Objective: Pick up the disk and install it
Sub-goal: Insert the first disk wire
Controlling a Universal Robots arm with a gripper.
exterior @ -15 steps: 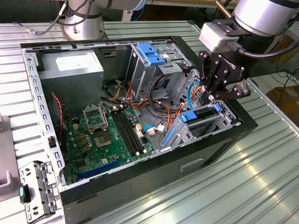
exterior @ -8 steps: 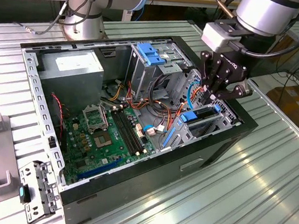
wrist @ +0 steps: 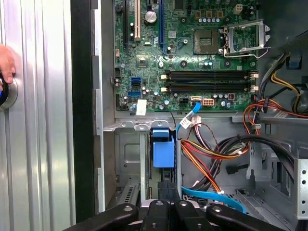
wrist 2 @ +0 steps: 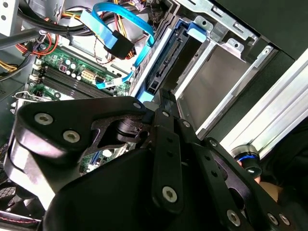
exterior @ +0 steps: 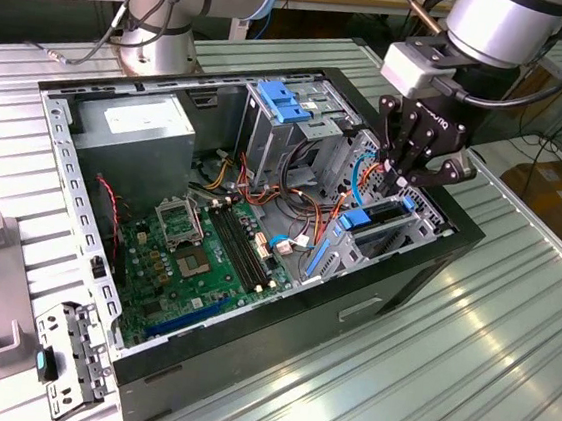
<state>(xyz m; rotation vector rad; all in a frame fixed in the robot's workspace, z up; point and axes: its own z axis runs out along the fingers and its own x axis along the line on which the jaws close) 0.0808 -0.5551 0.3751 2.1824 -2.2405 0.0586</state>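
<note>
The disk (exterior: 372, 223) stands edge-up in the drive bay at the computer case's front corner, on the exterior view's right, with blue carrier rails along it. In both wrist views I see its blue end tab (wrist 2: 197, 29) (wrist: 162, 149) and the dark edge running down the bay. My gripper (exterior: 402, 183) hangs directly over the end of the disk nearest the case wall. Its black fingers (wrist: 166, 192) lie together, shut, with nothing between them. The fingertips (wrist 2: 164, 98) sit right at the disk's end, and I cannot tell whether they touch it.
The open case (exterior: 244, 368) lies on a ribbed metal table. Inside are a green motherboard (exterior: 196, 252), a power supply (exterior: 134, 130), a tall drive cage with a blue latch (exterior: 281, 100) and loose cables (wrist: 211, 154). A metal bracket (exterior: 70, 354) lies beside the case. A person's hand (wrist: 5, 62) rests by a round button.
</note>
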